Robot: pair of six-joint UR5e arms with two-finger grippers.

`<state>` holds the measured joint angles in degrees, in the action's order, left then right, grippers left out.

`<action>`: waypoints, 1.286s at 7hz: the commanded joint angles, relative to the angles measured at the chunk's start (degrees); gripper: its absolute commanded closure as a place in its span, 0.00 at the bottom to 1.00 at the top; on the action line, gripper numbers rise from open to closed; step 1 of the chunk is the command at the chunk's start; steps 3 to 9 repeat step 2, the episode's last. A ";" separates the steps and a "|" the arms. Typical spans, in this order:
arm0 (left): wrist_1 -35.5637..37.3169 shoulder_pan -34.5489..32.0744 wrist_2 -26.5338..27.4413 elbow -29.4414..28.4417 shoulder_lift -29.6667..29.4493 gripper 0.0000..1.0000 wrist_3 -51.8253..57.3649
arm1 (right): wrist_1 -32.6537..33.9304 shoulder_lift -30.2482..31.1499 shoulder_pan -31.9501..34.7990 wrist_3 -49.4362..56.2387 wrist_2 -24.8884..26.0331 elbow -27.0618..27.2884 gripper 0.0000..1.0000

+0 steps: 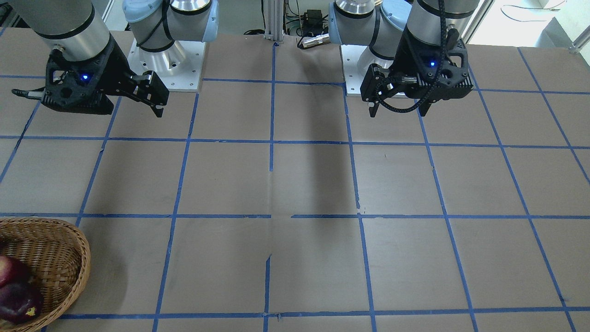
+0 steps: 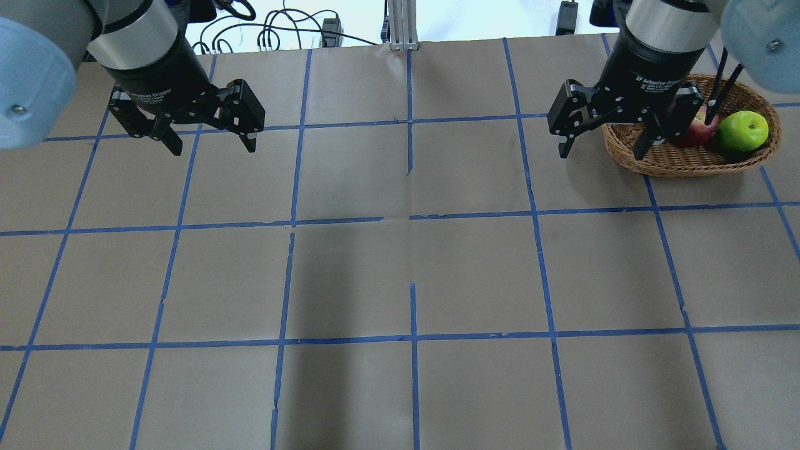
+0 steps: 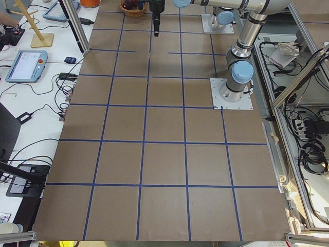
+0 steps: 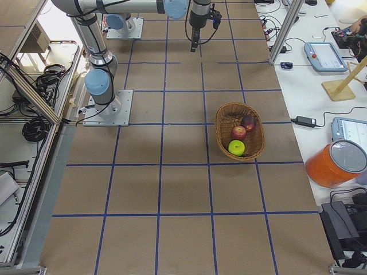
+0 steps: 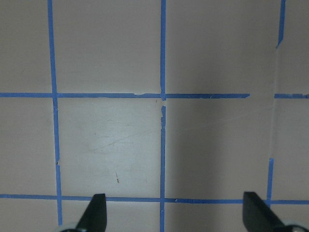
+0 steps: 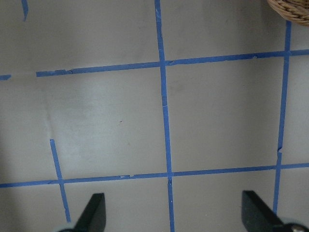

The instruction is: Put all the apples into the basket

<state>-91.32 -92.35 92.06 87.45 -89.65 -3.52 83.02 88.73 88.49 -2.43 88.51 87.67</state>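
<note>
The wicker basket stands at the far right of the table. It holds all three apples: the yellow-green apple, the lighter red apple and the maroon apple. The side view shows them in a row inside the basket. The front view shows the red apple and the maroon apple in the basket. My right gripper hangs open and empty above the table, just left of the basket. My left gripper hangs open and empty at the far left.
The table is brown paper with a blue tape grid. The right wrist view shows only the basket's rim at its top right corner. An orange container and tablets lie on the side bench beyond the basket.
</note>
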 commanded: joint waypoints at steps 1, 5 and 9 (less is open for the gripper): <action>0.00 0.15 -0.03 0.00 0.09 0.00 0.00 | 0.48 0.13 -0.08 -0.03 -0.01 -0.13 0.00; 0.00 0.16 -0.03 0.00 0.09 0.00 0.00 | 0.39 0.39 -0.08 -0.12 -0.01 -0.39 0.00; 0.00 0.16 -0.03 0.00 0.09 0.00 0.00 | 0.39 0.39 -0.08 -0.12 -0.01 -0.39 0.00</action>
